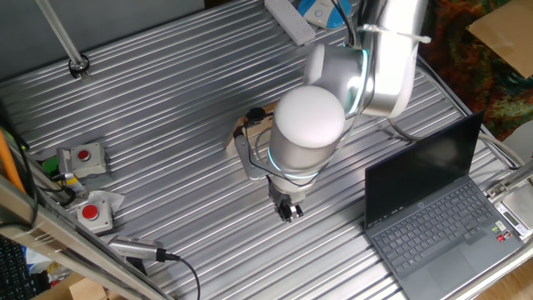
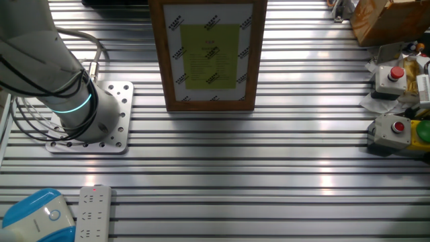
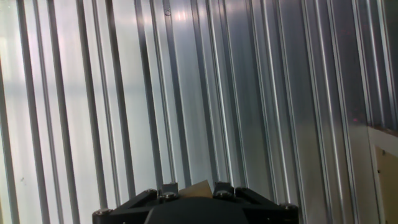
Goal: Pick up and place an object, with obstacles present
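Hand view shows the tool [image 3: 194, 190] closed on the tan cube [image 3: 198, 188], one corner pointing up.

— From my screen the counter [image 1: 166, 108] is ribbed bare metal, shiny, with bright glare streaks along the grooves. Same on your feed?

— Yes. I see the arm [image 1: 310, 125] in smooth glossy white shell with brushed silver casing. The pincer [image 3: 196, 200] looks matt black, with small metal screws.

— I make out a framed sheet [image 2: 209, 55]: wooden frame, pale paper inside.

— Agreed. The laptop [image 1: 433, 208] reads as matt dark plastic, and the button boxes [image 1: 83, 158] as dull grey with glossy red caps.
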{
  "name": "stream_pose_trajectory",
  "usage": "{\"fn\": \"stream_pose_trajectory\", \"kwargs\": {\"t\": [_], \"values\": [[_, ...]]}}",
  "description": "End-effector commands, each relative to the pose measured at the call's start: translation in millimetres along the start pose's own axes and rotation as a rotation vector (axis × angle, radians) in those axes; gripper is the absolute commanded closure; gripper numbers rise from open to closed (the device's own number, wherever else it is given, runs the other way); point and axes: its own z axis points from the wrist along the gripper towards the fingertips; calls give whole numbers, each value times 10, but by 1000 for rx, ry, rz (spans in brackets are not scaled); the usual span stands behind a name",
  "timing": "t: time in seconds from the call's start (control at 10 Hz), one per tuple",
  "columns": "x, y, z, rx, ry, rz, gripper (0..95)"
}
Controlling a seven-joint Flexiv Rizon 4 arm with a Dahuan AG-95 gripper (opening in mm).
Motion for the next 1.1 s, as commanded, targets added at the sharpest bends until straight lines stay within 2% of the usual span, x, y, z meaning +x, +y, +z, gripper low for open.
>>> {"fn": "stream_pose_trajectory", "kwargs": {"t": [0.1, 0.3, 0.9, 1.1], "values": [[19, -20, 69, 2, -5, -2, 950], [43, -42, 160, 6, -15, -4, 950], [44, -55, 162, 5, -11, -3, 950], [44, -55, 162, -8, 12, -4, 950]]}}
